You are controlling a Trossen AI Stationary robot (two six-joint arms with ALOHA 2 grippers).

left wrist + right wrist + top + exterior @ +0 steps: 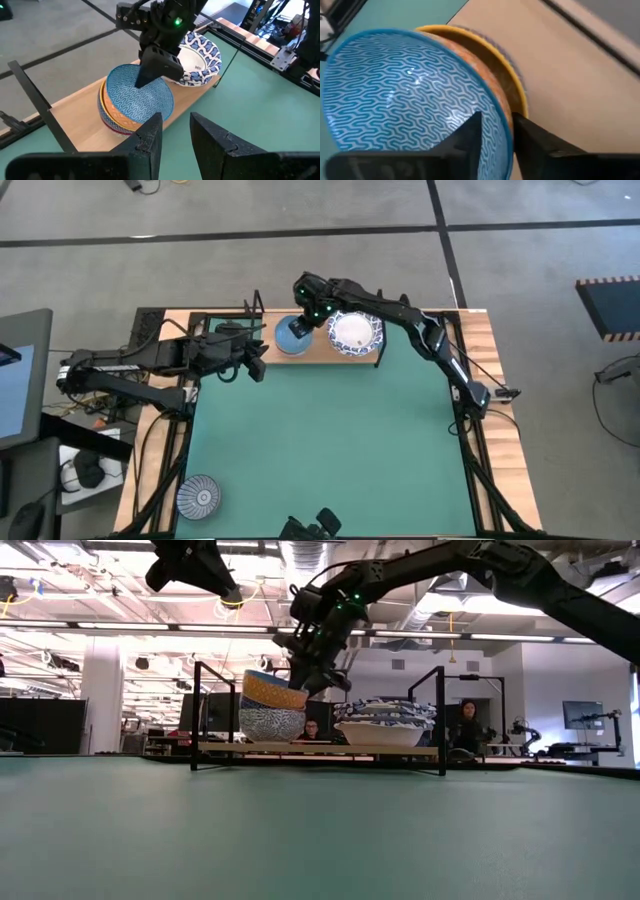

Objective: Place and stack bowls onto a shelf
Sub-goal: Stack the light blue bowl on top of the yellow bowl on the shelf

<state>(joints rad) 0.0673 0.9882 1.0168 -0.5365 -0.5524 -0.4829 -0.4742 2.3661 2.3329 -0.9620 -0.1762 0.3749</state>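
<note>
The shelf (318, 352) at the mat's far edge holds a white stack (355, 333) and small bowls topped by the light blue bowl (292, 334). The right gripper (309, 317) straddles its rim, apparently just loosening. The left gripper (256, 367) waits, parted and empty. One patterned bowl (198, 497) remains near-left.

No words, nos. or signs can be read in any view. The bowls (136, 97) show only wavy lines & a blue lattice, no letters. Screens in the room behind are too small to read.
</note>
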